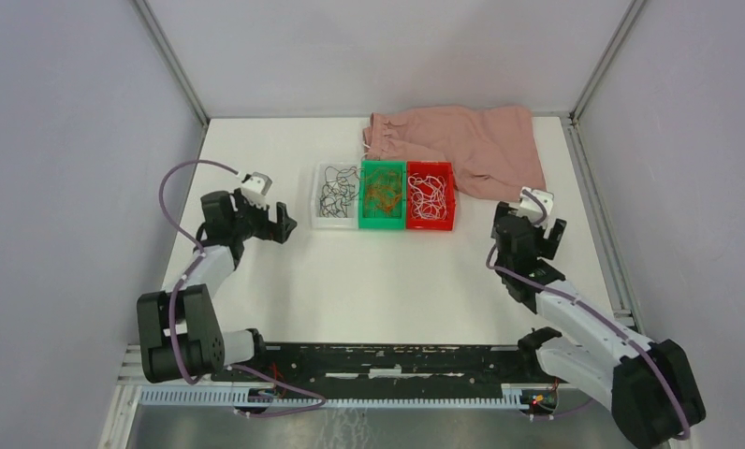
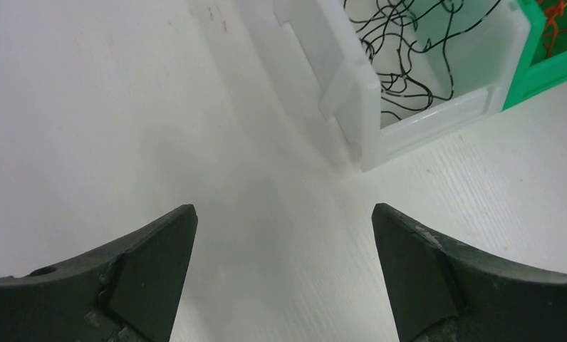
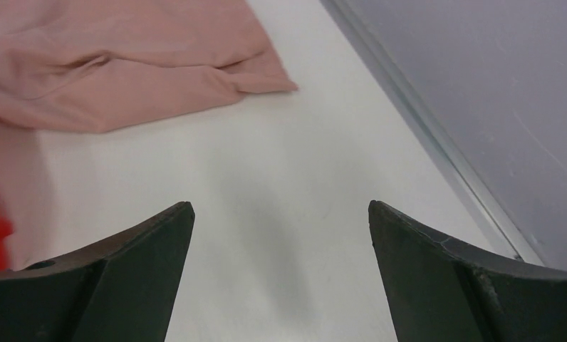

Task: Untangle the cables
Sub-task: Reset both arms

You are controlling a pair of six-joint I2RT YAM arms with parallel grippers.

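The cables lie sorted in three small bins at the table's back middle: black cables (image 1: 335, 193) in the white bin (image 1: 316, 196), orange-brown cables (image 1: 384, 192) in the green bin (image 1: 364, 221), white cables (image 1: 429, 196) in the red bin (image 1: 448, 195). My left gripper (image 1: 284, 223) is open and empty, just left of the white bin. In the left wrist view the gripper (image 2: 283, 214) hovers over bare table, with the white bin (image 2: 366, 107) and black cables (image 2: 402, 43) ahead. My right gripper (image 1: 543, 226) is open and empty, right of the red bin; in the right wrist view the gripper (image 3: 281, 210) is over bare table.
A crumpled pink cloth (image 1: 462, 142) lies behind the bins at the back right, also in the right wrist view (image 3: 117, 57). Grey walls with metal frame rails (image 3: 437, 142) close the table on three sides. A black rail (image 1: 397, 360) runs along the near edge.
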